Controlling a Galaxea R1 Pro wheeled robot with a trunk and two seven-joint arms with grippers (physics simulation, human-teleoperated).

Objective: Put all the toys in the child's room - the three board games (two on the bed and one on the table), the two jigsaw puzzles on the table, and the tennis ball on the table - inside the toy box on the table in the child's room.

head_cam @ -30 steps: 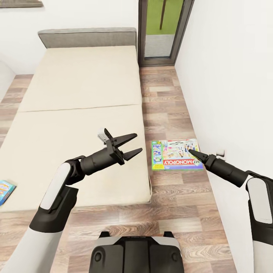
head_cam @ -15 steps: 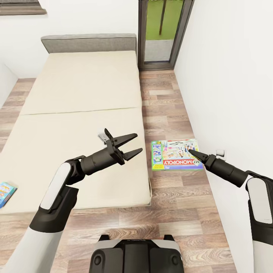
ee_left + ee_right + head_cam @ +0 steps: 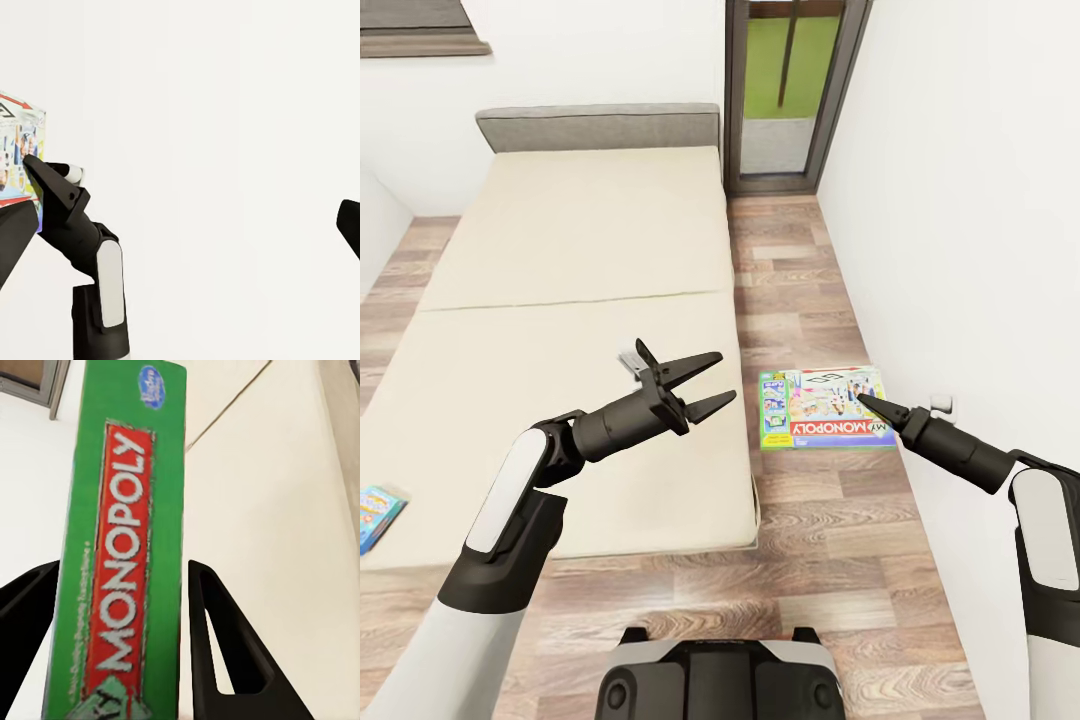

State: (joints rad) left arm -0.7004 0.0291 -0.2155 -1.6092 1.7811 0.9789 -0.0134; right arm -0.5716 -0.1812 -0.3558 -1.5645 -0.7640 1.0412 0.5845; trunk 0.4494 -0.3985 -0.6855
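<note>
Monopoly box (image 3: 822,408): held level over the floor just right of the bed (image 3: 570,330), its green edge pinched between the right claw's (image 3: 860,399) fingers. Left claw (image 3: 705,383): spread, holding nothing, above the bed's near right corner. Blue game box (image 3: 378,512): far left, unpicked. Judged early in the task; nothing visibly stowed.

Glass door (image 3: 788,90), wall socket (image 3: 940,404)

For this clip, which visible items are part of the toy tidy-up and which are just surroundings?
Job items:
- Monopoly board game, gripped at its edge by the right end effector
- blue board game, by the bed's near corner
- bed

Just surroundings:
- glass door
- wood floor
- white wall
- left end effector, open, holding nothing
</note>
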